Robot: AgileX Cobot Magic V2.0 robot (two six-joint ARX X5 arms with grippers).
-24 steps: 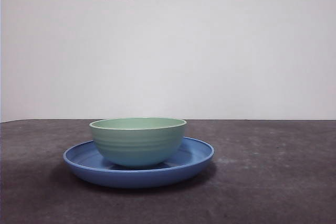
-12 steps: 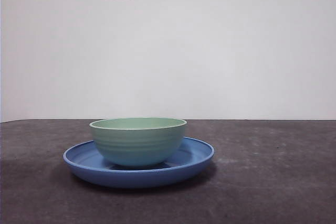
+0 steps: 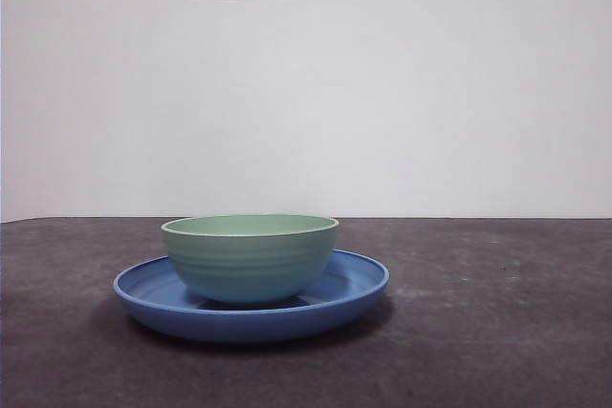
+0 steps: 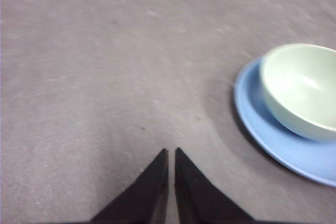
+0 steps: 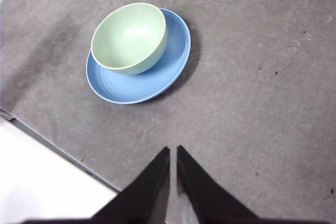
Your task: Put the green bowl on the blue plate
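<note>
Green bowl [image 3: 250, 257] seated on blue plate [image 3: 349, 284]: placement done; my claws closed, empty, nothing further needed.

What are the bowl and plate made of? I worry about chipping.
The green bowl looks like glossy plastic or glazed ceramic, going by its soft highlights and faint ridges. The blue plate has the same smooth sheen. The pictures can't settle which.
</note>
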